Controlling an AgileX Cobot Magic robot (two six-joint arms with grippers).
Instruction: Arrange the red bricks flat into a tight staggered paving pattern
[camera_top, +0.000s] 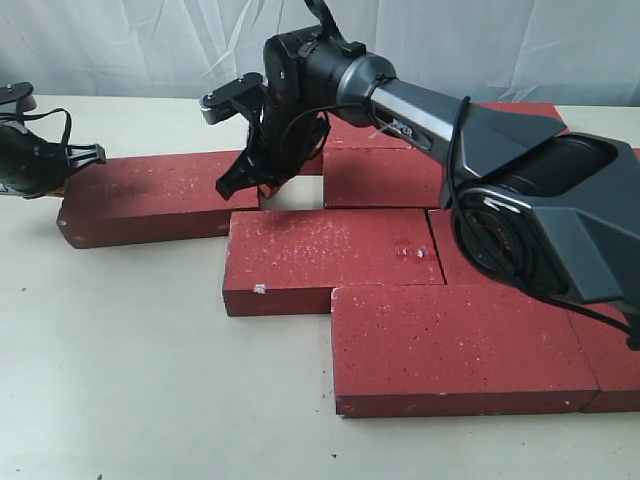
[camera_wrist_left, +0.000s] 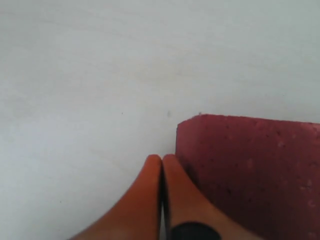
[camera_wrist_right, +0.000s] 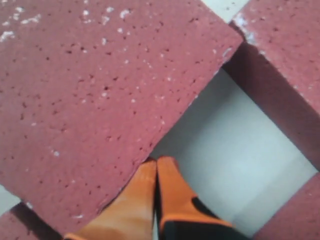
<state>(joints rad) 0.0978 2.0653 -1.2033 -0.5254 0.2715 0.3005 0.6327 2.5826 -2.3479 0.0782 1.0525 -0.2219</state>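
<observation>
Red bricks (camera_top: 335, 262) lie flat; left fingers (camera_wrist_left: 145, 200) and right fingers (camera_wrist_right: 175, 195), pressed together, flank one.

Table (camera_top: 120, 380): pale off-white top, nothing fancy, stretching across the whole scene and catching soft shadows here and there.
Sheet (camera_top: 150, 45): wrinkly whitish-grey backdrop, looking kinda like plastic film, hanging right behind the table's far edge and filling the top of the exterior view.

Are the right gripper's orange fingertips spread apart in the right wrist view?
No: the right gripper shows its two orange fingertips pressed together, at the edge of a red brick.
</observation>
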